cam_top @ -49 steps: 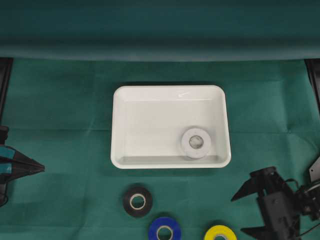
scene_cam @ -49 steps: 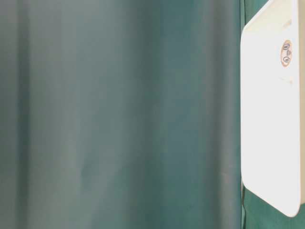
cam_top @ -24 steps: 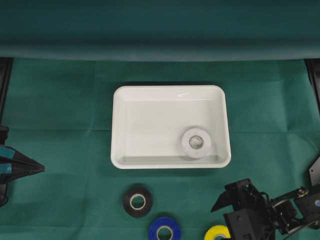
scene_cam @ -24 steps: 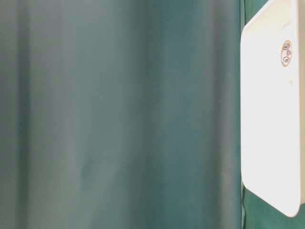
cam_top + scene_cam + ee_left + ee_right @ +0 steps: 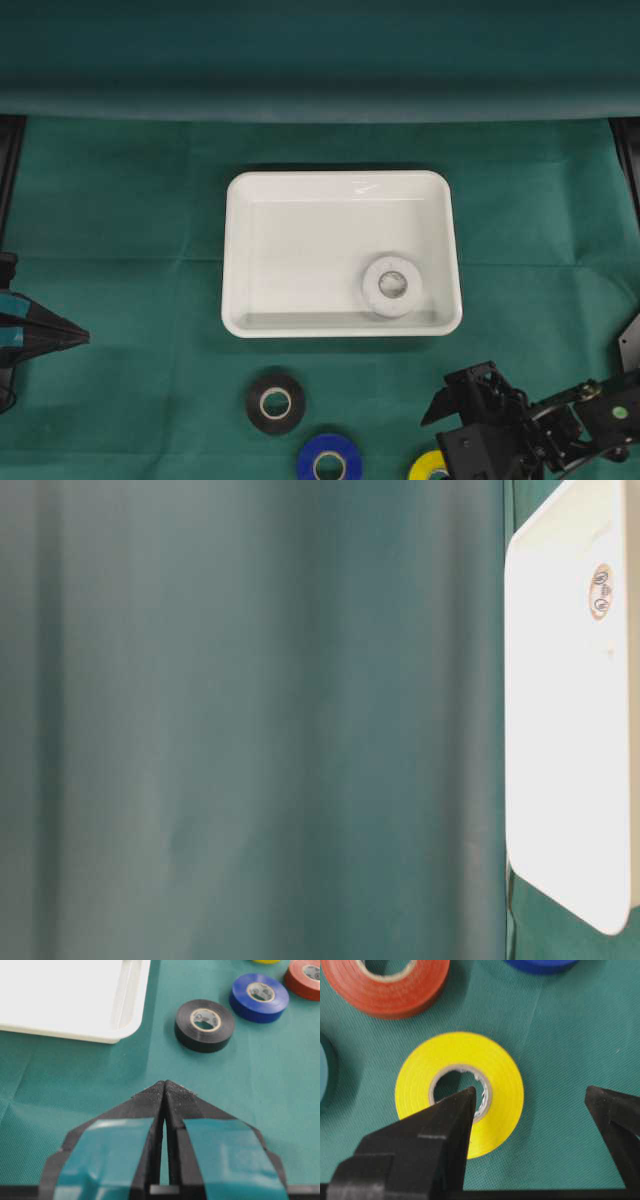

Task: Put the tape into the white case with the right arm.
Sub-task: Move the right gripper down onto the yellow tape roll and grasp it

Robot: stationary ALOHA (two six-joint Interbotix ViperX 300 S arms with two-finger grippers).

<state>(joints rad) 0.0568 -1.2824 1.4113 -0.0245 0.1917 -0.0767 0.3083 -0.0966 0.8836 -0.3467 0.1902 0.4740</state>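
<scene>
The yellow tape (image 5: 460, 1091) lies flat on the green cloth (image 5: 130, 250), hole facing up, near the front edge and well apart from the white case (image 5: 240, 250), whose long side runs left to right in the overhead view (a white roll (image 5: 391, 286) already sits in its front right corner). The right gripper (image 5: 532, 1097) hangs over the yellow roll, jaws spread wide, holding nothing. The left gripper (image 5: 164, 1089) is closed and empty. A green curtain (image 5: 320, 55) backs the table.
</scene>
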